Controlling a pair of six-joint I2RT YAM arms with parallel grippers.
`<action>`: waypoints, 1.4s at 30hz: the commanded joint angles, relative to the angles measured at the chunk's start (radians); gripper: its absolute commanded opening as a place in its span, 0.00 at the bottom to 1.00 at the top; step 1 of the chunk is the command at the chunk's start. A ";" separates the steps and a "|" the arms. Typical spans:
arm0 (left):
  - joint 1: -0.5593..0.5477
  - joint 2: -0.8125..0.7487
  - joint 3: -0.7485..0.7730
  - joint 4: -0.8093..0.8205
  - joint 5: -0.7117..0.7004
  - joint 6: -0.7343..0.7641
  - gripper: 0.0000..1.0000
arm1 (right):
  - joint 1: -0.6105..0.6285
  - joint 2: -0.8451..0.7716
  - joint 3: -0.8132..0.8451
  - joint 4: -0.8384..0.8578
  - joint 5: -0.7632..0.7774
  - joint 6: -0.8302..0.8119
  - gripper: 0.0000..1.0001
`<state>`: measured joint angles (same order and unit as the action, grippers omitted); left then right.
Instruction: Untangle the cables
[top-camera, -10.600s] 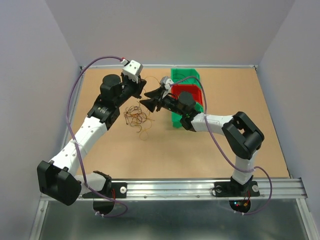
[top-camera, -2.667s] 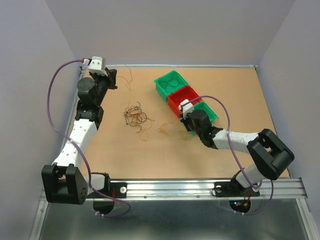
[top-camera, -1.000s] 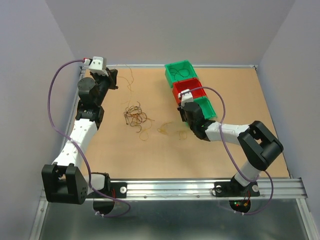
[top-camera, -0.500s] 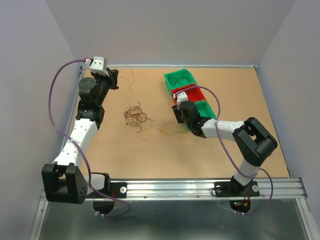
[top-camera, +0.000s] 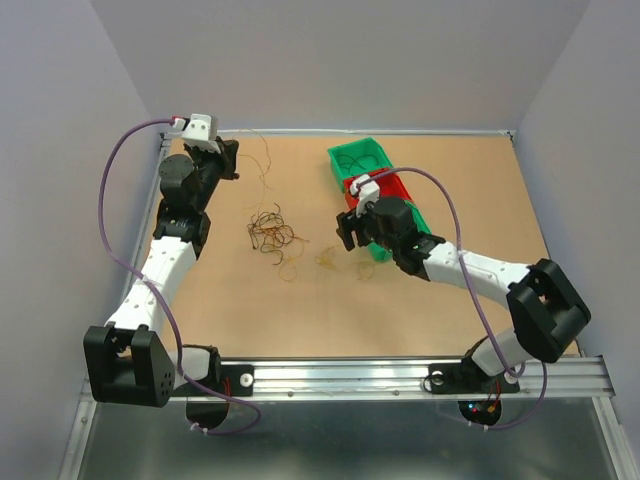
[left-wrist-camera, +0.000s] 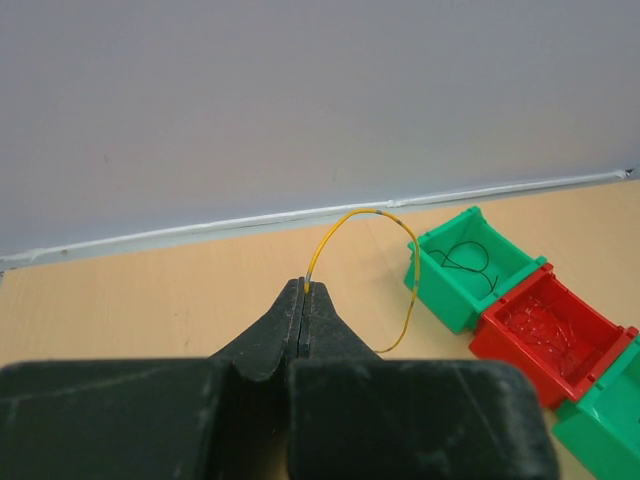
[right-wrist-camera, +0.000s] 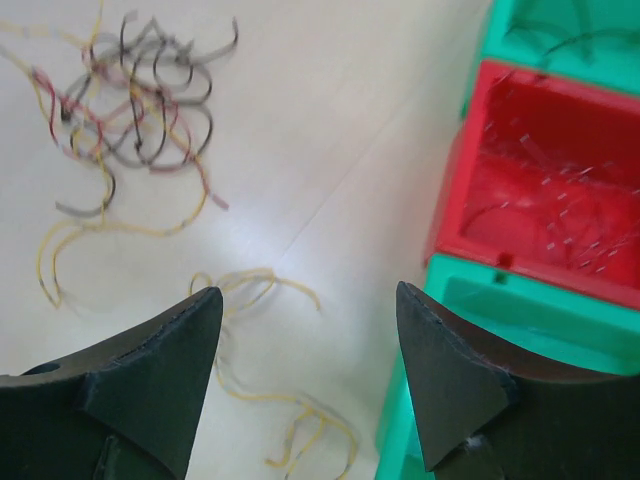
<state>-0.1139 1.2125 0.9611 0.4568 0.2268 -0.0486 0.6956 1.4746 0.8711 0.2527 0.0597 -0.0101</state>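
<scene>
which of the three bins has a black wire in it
The green bin at the far end of the row: a black wire curls inside. The red bin holds thin reddish strands; the other green bin's visible part shows none.

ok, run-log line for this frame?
left gripper: shut on yellow wire, far-left corner | right gripper: open, empty, over loose yellow strands | tangle: untouched, between arms
</scene>
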 joint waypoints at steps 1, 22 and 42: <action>-0.007 -0.005 0.007 0.049 0.002 0.019 0.00 | 0.024 0.065 0.058 -0.139 -0.129 0.006 0.76; -0.020 -0.001 0.007 0.048 -0.006 0.030 0.00 | 0.116 0.426 0.325 -0.440 -0.120 -0.113 0.49; -0.032 0.002 0.007 0.046 -0.009 0.041 0.00 | 0.108 -0.189 -0.034 0.131 -0.011 -0.034 0.00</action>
<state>-0.1387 1.2163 0.9611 0.4522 0.2203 -0.0250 0.8158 1.3018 0.8654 0.2523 -0.0322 -0.0551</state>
